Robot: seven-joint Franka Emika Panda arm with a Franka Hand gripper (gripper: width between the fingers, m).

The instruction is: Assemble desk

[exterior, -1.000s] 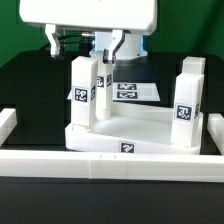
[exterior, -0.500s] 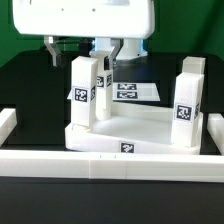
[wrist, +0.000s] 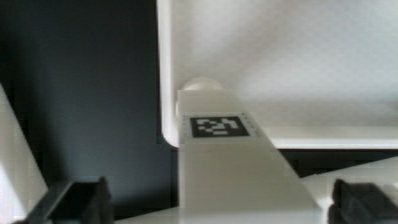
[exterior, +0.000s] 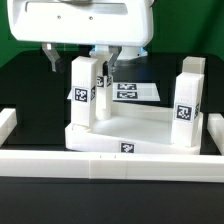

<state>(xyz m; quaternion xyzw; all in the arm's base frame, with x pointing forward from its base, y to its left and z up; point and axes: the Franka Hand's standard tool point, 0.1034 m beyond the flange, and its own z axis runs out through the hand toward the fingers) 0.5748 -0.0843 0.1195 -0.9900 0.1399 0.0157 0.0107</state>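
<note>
End effector (exterior: 108,62) moved a bit lower since last looks, fingers spread wide, holding nothing. Leg (exterior: 84,92) stands alone in tabletop (exterior: 140,133) corner, near marker board (exterior: 135,91). Tabletop sits on black worktop (exterior: 30,90). Leg probably not done; gripping it likely next.

Bright, even light washes out the white parts, both views are soft, and the wrist view is blurrier.
</note>
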